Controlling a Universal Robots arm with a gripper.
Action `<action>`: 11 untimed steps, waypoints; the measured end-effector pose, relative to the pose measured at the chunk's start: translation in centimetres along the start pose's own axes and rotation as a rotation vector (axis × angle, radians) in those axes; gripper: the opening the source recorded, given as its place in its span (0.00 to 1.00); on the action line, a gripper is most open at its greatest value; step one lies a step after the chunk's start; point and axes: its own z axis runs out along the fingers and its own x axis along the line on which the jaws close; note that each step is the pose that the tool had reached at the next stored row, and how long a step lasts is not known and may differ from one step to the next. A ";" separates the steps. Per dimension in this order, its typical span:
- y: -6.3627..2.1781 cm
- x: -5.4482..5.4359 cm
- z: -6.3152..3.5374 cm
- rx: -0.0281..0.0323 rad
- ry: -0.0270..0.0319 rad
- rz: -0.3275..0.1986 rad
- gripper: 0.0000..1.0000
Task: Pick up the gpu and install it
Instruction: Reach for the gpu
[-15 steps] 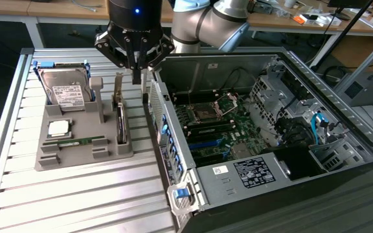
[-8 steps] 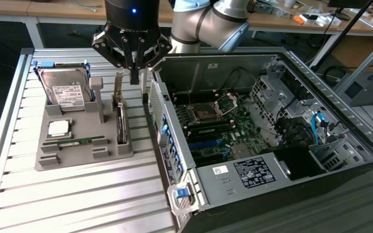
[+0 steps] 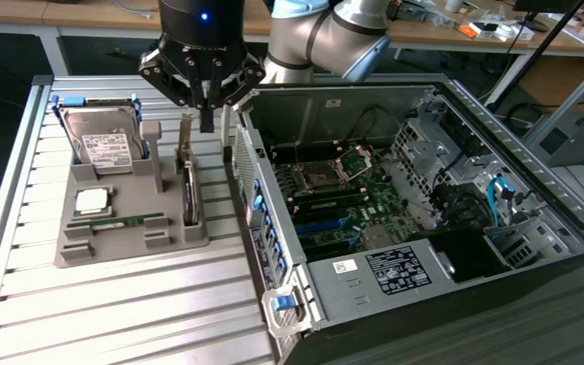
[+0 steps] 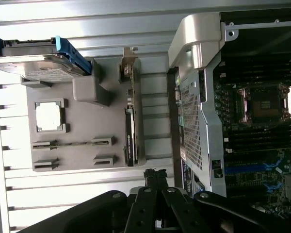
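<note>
The gpu (image 3: 188, 181) is a thin dark card standing on edge in a slot of the grey holder tray (image 3: 119, 247), its silvery bracket (image 3: 183, 135) pointing up at the far end. In the wrist view the gpu (image 4: 130, 133) lies along the holder tray (image 4: 87, 124), close to the computer case. My gripper (image 3: 207, 120) hangs just above the card's bracket end, a little toward the case, its fingers pressed together with nothing between them. From the wrist, the gripper (image 4: 155, 175) shows as a closed black tip apart from the card.
A hard drive (image 3: 104, 144) stands in the holder's far slot, with a processor chip (image 3: 92, 200) and a green memory stick (image 3: 119, 222) lying nearer. The open computer case (image 3: 271, 251) sits right beside the holder, its motherboard (image 3: 343, 190) exposed. A ribbed metal table (image 3: 119, 304) carries everything.
</note>
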 end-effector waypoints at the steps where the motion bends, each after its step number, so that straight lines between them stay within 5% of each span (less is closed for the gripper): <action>1: 0.00 0.0 -0.01 0.0001 0.0001 0.000 0.11; 11: -0.05 0.7 -0.02 0.0000 0.0000 0.000 0.11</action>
